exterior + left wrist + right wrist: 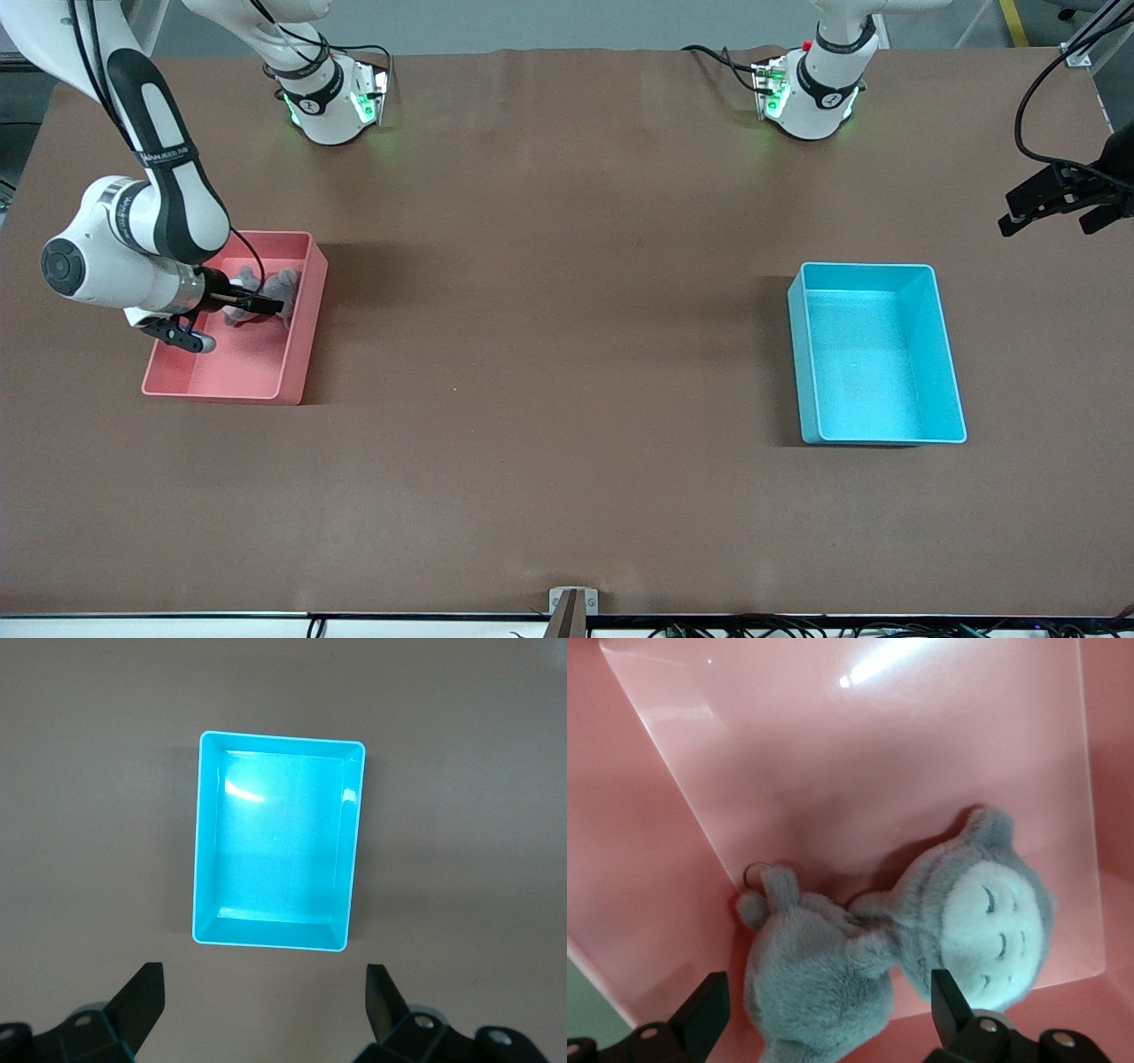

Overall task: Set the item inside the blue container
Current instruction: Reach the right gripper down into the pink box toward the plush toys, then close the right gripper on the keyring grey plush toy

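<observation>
The item, a grey plush toy point(282, 283) with a pale sleeping face, lies in the pink bin point(306, 341) at the right arm's end of the table. My right gripper point(266, 306) is down inside that bin. In the right wrist view the plush point(824, 966) lies on its side on the bin's floor point(877, 771), and my right gripper point(828, 992) is open with a finger on either side of its body. The blue container point(868, 265) stands empty at the left arm's end. My left gripper point(1050, 211) waits open in the air near that end. Its wrist view shows the container point(205, 842) below the open gripper point(263, 979).
Brown table cover throughout. Both arm bases point(332, 106) point(811, 97) stand along the edge farthest from the front camera. Black cables point(1032, 97) hang at the left arm's end. A small bracket point(572, 602) sits at the edge nearest the front camera.
</observation>
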